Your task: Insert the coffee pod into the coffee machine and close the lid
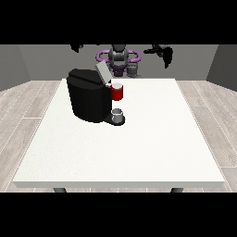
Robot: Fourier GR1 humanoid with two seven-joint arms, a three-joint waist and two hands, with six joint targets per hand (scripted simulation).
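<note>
Hanging raised with fingers I cannot tell, both black hands [159,51] [77,47] must next descend toward the boxy black coffee machine [88,97], well below them on the white worktop [115,152].

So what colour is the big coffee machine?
Black. The coffee machine shows best in the front view, on the white table.

White table [139,152] mid-room; pale wood-plank floor [28,120] around it; plain grey walls [41,60] behind.
</note>
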